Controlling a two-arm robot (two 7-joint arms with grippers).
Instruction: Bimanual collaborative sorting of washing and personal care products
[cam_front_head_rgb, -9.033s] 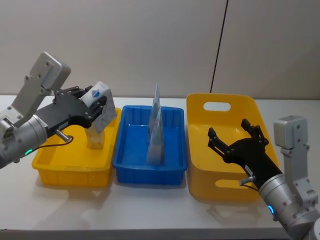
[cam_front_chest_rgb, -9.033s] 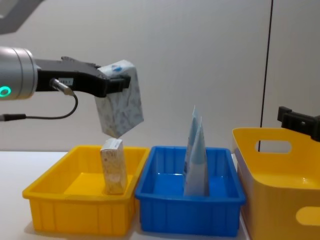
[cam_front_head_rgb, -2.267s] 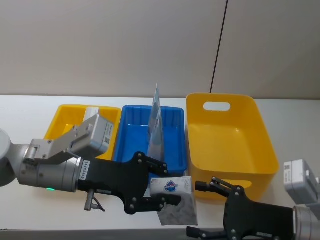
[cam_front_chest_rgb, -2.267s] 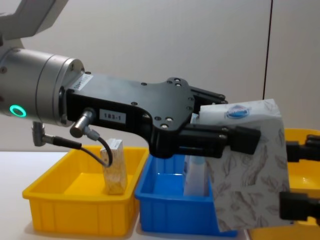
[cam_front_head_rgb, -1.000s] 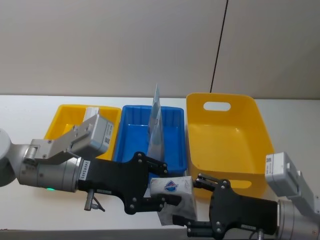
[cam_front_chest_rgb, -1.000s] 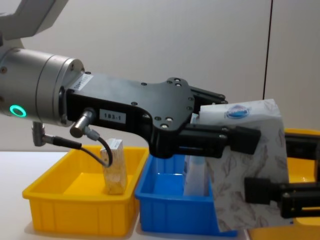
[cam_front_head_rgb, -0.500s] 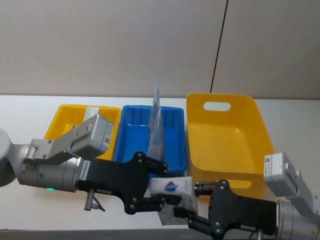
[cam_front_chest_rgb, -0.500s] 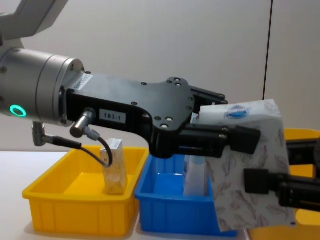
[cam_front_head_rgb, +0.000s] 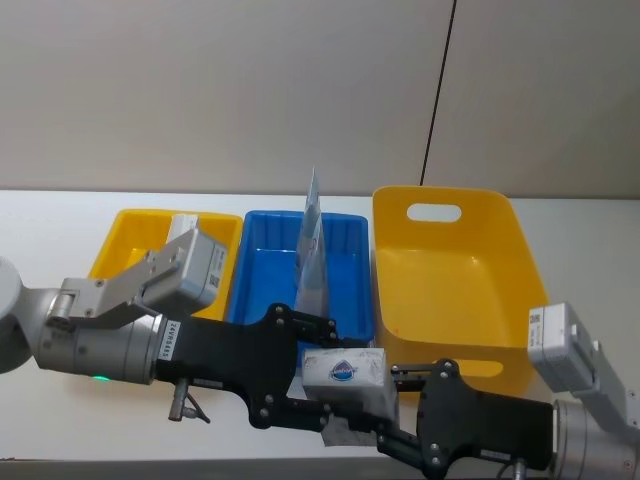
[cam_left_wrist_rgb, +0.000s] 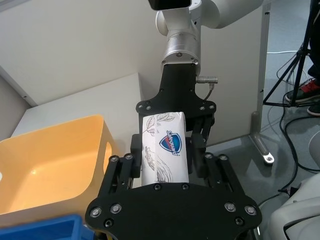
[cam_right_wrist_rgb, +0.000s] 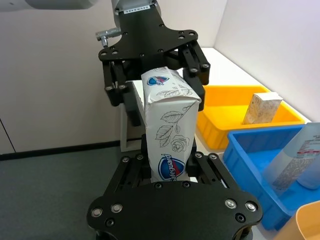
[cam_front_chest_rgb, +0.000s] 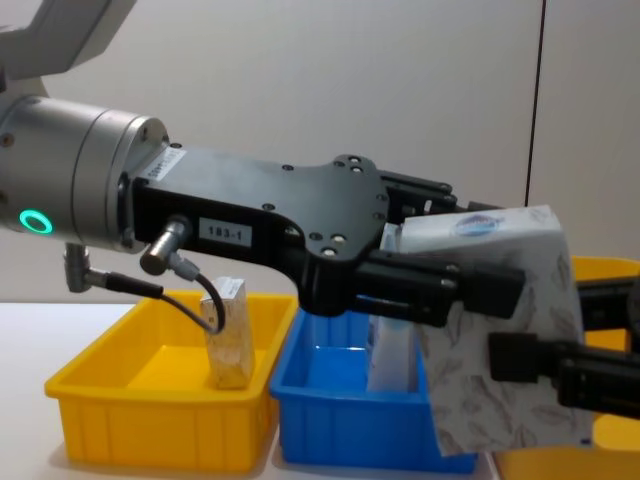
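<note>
A soft whitish block pack (cam_front_head_rgb: 345, 378), printed with grey leaves and a blue oval logo, hangs tilted in the air over the near edge of the surface (cam_front_head_rgb: 50, 215), just in front of the blue bin (cam_front_head_rgb: 258, 250). The right tool (cam_front_head_rgb: 385, 405) pinches its right end. The left tool (cam_front_head_rgb: 322, 368) has its fingers parted around its left end. A second block pack (cam_front_head_rgb: 183, 225) stands upright near the middle of the left yellow bin (cam_front_head_rgb: 115, 240). Two pale-blue tapering pouches (cam_front_head_rgb: 313, 255) stand together in the blue bin.
</note>
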